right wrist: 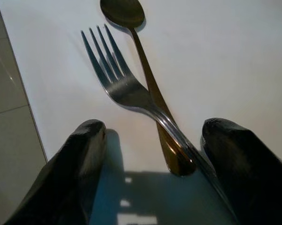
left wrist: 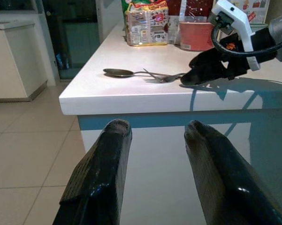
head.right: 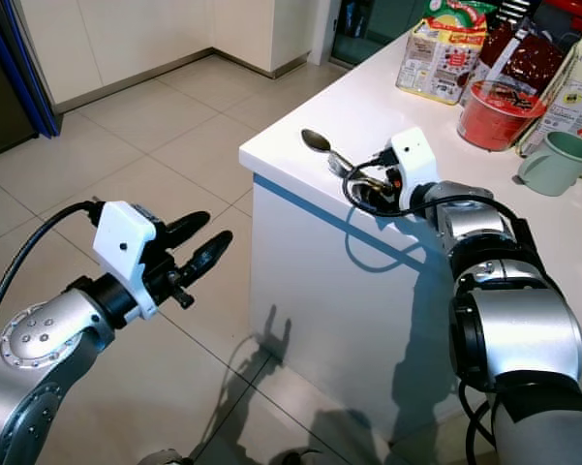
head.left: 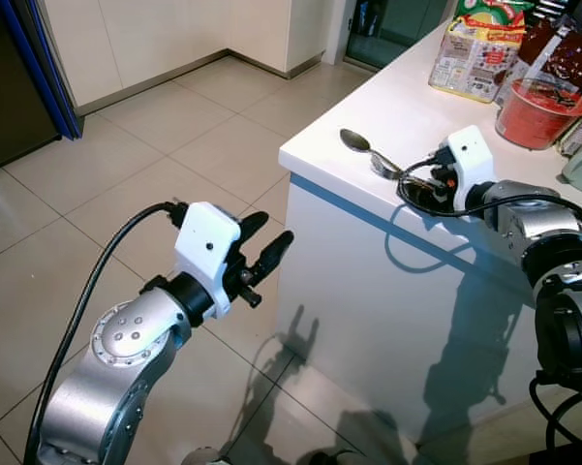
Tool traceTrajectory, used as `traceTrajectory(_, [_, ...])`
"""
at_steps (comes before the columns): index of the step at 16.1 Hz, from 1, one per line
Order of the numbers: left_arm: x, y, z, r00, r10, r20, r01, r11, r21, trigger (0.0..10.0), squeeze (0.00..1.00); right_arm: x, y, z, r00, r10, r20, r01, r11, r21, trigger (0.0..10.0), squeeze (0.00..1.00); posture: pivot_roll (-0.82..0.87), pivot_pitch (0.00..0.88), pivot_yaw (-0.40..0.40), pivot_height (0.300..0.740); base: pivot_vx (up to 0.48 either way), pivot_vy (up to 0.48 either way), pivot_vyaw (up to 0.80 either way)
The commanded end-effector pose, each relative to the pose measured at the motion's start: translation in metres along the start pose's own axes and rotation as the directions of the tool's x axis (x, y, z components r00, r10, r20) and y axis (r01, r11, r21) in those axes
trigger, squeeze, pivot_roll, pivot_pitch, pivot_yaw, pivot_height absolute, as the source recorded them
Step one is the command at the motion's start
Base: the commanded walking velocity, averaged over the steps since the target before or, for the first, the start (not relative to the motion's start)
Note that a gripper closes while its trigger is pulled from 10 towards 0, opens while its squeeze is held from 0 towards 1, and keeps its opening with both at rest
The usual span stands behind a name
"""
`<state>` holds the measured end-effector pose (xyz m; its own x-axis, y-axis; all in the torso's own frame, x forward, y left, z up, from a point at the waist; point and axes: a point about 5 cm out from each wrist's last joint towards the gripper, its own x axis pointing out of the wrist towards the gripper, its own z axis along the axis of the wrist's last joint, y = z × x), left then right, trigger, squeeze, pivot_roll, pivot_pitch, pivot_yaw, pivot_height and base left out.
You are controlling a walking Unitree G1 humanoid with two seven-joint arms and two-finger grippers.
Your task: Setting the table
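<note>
Fork (right wrist: 126, 89) and spoon (right wrist: 131, 28) lie crossed near the white counter (head.left: 407, 116) corner; my right gripper (right wrist: 150, 140) rests spread around their handles, gripping nothing. My left gripper (left wrist: 155, 140) hovers open off the counter.

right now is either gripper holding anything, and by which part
Nothing is held. The right gripper is open, its fingers either side of the fork and spoon handles. The left gripper hangs open over the floor.

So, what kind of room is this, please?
Most likely a home kitchen: a white counter carries a spoon and a fork, food packets and a mug stand further back, and the floor is tiled.
</note>
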<state>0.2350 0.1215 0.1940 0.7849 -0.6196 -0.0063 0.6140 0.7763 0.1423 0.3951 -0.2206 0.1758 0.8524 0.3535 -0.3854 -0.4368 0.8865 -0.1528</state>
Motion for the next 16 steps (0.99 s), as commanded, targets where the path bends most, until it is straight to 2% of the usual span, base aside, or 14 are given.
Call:
traceTrajectory(1, [-0.0023,-0.0044,0.0031,1.000,-0.029,0.002,0.029,1.000,0.006,10.0,0.00,0.0001,0.0001,-0.0070,1.000,-0.011,-0.024,0.011,1.000,0.017,3.3,0.00,0.18,0.075,-0.108,0.740,0.000,0.000,0.00])
traceTrajectory(4, [-0.0079,-0.0054,0.0026,1.000,-0.027,-0.014,0.027,1.000,0.005,10.0,0.00,0.0010,0.0020,-0.0094,0.999,-0.003,-0.045,0.003,1.000,0.005,3.9,0.00,0.19,0.090,-0.111,0.740,0.000,0.000,0.00])
traceTrajectory(8, [-0.0114,-0.0072,0.0028,0.999,-0.031,-0.022,0.031,1.000,-0.001,10.0,0.00,-0.0005,0.0005,-0.0133,0.997,-0.001,-0.075,0.001,1.000,-0.005,4.0,0.00,0.21,0.099,-0.121,0.740,0.000,0.000,0.00])
traceTrajectory(10, [-0.0120,-0.0087,0.0029,0.999,-0.040,-0.026,0.039,0.999,-0.005,10.0,0.00,-0.0030,-0.0023,-0.0156,0.996,0.002,-0.092,-0.003,1.000,-0.001,3.7,0.00,0.21,0.096,-0.124,0.740,0.000,0.000,0.00])
traceTrajectory(11, [-0.0119,-0.0098,0.0031,0.999,-0.047,-0.028,0.047,0.999,-0.007,10.0,0.00,-0.0041,-0.0033,-0.0155,0.995,0.011,-0.097,-0.011,1.000,-0.002,2.8,0.00,0.21,0.095,-0.124,0.740,0.000,0.000,0.00])
traceTrajectory(12, [-0.0116,-0.0100,0.0032,0.998,-0.050,-0.029,0.050,0.999,-0.008,10.0,0.00,-0.0045,-0.0038,-0.0151,0.995,0.013,-0.097,-0.014,1.000,-0.002,2.8,0.00,0.20,0.092,-0.123,0.740,0.000,0.000,0.00])
traceTrajectory(14, [-0.0108,-0.0113,0.0027,0.997,-0.063,-0.032,0.063,0.998,-0.010,10.0,0.00,-0.0058,-0.0050,-0.0139,0.995,0.024,-0.100,-0.025,1.000,-0.009,1.8,0.00,0.20,0.088,-0.122,0.740,0.000,0.000,0.00])
traceTrajectory(15, [-0.0108,-0.0113,0.0027,0.997,-0.063,-0.032,0.063,0.998,-0.010,10.0,0.00,-0.0058,-0.0050,-0.0139,0.995,0.024,-0.100,-0.025,1.000,-0.009,1.8,0.00,0.20,0.088,-0.122,0.740,0.000,0.000,0.00])
traceTrajectory(16, [-0.0104,-0.0122,0.0024,0.997,-0.072,-0.033,0.072,0.997,-0.011,10.0,0.00,-0.0064,-0.0058,-0.0126,0.995,0.028,-0.096,-0.029,1.000,-0.011,1.1,0.00,0.20,0.084,-0.121,0.740,0.000,0.000,0.00])
